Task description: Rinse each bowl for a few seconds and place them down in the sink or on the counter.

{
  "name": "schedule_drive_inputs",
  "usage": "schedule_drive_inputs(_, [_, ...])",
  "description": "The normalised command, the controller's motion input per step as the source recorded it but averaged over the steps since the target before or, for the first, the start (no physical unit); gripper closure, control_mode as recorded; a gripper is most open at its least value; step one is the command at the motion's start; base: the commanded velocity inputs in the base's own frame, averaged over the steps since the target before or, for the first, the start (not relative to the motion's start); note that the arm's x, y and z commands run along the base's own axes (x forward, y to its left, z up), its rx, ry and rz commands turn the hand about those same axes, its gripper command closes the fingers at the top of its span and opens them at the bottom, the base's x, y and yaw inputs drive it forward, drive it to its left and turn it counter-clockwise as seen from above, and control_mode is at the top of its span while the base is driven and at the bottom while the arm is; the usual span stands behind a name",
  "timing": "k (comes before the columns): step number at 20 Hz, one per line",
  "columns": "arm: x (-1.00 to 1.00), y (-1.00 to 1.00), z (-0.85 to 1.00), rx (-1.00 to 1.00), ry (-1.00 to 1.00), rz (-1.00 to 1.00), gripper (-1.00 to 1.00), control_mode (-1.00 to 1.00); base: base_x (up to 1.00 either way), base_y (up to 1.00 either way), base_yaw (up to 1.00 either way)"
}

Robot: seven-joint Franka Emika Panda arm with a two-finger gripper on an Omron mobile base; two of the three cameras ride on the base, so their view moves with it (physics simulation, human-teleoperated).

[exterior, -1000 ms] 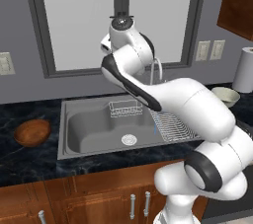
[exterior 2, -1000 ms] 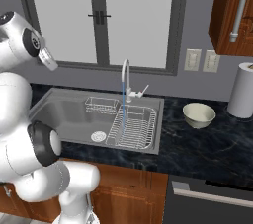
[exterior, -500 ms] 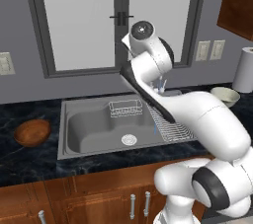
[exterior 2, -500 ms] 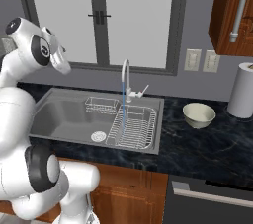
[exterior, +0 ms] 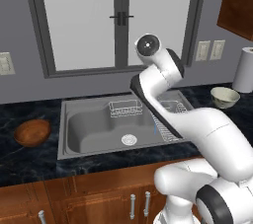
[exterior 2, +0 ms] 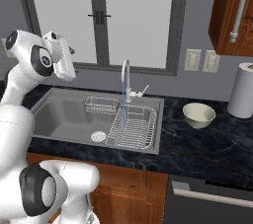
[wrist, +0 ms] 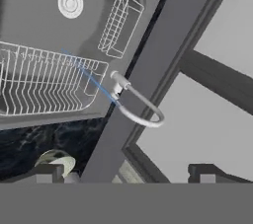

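Black marble-look counter (exterior 2: 207, 149) runs the length of the wall, with the grey steel sink (exterior: 94, 131) sunk into it under the window. Inside the basin a wire rack (exterior 2: 133, 128) fills the right side and a small wire caddy (exterior: 124, 108) hangs at the back wall. A thin blue stream falls from the curved faucet (exterior 2: 125, 77) onto the rack. Left of the sink sits the reddish-brown bowl (exterior: 32, 132); right of it, well apart, the pale cream bowl (exterior 2: 199, 115) stands near a paper-towel roll (exterior 2: 243, 91). High over the sink, the gripper (wrist: 123, 172) has its jaws spread wide, holding nothing.
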Motion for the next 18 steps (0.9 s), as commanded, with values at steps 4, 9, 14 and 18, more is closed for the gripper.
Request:
schedule_drive_inputs(4, [-0.27, -0.33, 0.00, 0.09, -0.12, -0.21, -1.00, -1.00, 0.00, 0.00, 0.00])
schedule_drive_inputs(9, [-0.15, -0.55, 0.00, 0.11, -0.08, -0.16, -1.00, -1.00, 0.00, 0.00, 0.00])
schedule_drive_inputs(14, [-0.08, -0.57, 0.08, 0.12, -0.06, -0.11, -1.00, -1.00, 0.00, 0.00, 0.00])
schedule_drive_inputs(18, [0.00, -0.44, 0.06, 0.13, -0.01, -0.08, -1.00, -1.00, 0.00, 0.00, 0.00])
